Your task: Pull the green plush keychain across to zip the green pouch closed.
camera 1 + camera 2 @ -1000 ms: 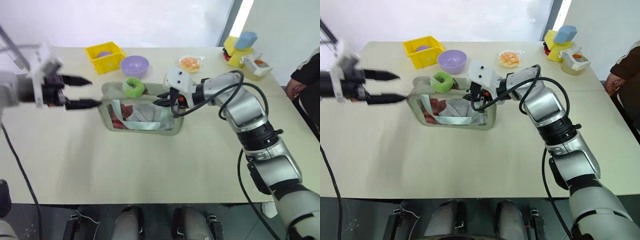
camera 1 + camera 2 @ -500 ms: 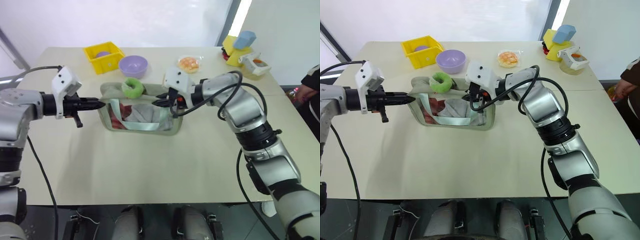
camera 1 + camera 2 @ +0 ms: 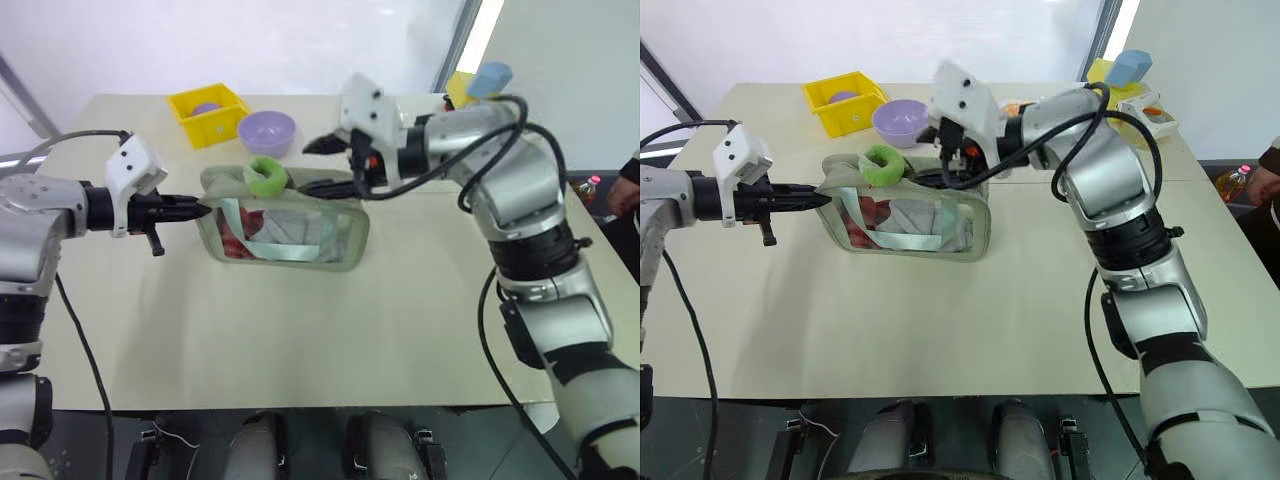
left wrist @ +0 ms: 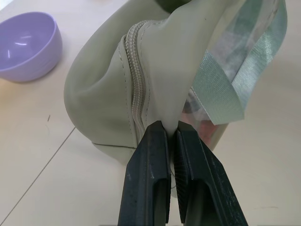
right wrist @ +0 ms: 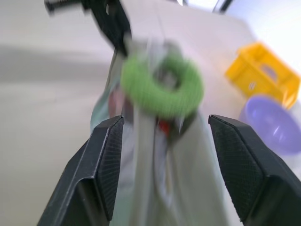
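The green pouch (image 3: 290, 228) stands on the table with its clear window facing me. The green plush keychain (image 3: 266, 175) sits on its top edge near the left end. My left gripper (image 3: 205, 208) is shut on the pouch's left end; the left wrist view shows its fingers (image 4: 150, 155) pinching the fabric beside the zipper (image 4: 136, 99). My right gripper (image 3: 322, 166) hovers open above the pouch's top, to the right of the keychain. In the right wrist view the keychain (image 5: 162, 87) lies ahead of the spread fingers (image 5: 106, 165), untouched.
A purple bowl (image 3: 268, 131) and a yellow bin (image 3: 209, 112) stand behind the pouch. Yellow and blue items (image 3: 480, 85) sit at the back right corner. A person's hand (image 3: 628, 190) and a bottle (image 3: 588, 185) are at the right edge.
My left gripper closed onto the pouch's left end. My right gripper, shut at the pouch's top right before, has opened and risen above it.
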